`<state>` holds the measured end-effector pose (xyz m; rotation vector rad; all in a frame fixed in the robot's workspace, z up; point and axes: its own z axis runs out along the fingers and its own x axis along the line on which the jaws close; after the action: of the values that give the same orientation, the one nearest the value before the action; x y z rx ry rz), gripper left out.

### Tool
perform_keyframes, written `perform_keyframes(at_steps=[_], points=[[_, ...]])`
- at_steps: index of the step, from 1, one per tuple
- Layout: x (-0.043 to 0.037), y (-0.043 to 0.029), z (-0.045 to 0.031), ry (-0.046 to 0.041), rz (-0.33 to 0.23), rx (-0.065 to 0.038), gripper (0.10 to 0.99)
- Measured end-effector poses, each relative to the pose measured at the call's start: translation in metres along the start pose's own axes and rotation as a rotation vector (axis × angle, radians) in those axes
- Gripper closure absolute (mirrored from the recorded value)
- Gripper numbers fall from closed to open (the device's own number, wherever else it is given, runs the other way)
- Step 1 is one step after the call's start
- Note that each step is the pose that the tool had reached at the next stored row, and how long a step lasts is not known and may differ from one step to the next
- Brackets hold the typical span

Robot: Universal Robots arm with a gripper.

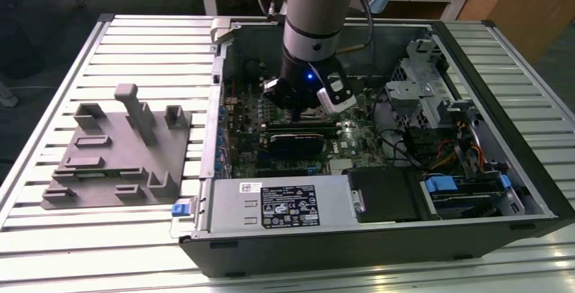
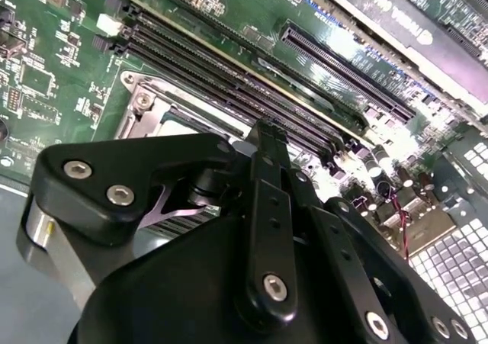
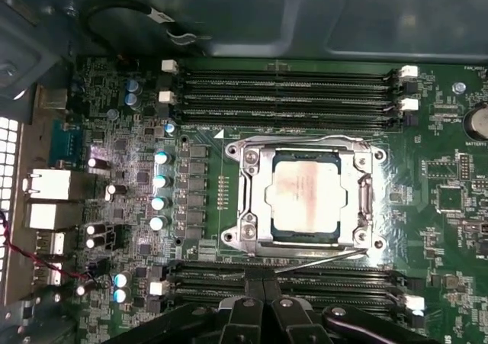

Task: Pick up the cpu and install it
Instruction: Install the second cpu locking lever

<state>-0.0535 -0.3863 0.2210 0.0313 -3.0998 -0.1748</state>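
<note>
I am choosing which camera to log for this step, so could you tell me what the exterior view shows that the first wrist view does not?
Exterior view alone: the whole computer case on the slatted table, the grey tray beside it on the exterior view's left, and the arm reaching into the case.

First wrist view alone: the cpu lying in its socket, inside the metal frame.

Both: the green motherboard.

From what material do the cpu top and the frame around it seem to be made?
The cpu has a pale, matte silver-grey top with a pinkish tint, probably metal. The socket frame around it looks like bright polished steel: it throws sharp glints. The grey tray beside the case looks like dull moulded plastic.
</note>
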Motion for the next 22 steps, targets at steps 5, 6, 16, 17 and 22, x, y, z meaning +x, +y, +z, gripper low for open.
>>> perform_keyframes(at_steps=[5,6,16,17,22], points=[[0.0045,-0.0025,0.0044,-0.0003,-0.001,-0.017,0.98],[0.0051,-0.0026,0.0056,-0.0004,-0.001,-0.02,0.98],[0.0105,-0.0037,0.0162,-0.0006,-0.001,-0.034,0.98],[0.0107,-0.0038,0.0169,-0.0006,-0.001,-0.036,0.98],[0.0107,-0.0041,0.0193,-0.0009,-0.002,-0.048,0.98]])
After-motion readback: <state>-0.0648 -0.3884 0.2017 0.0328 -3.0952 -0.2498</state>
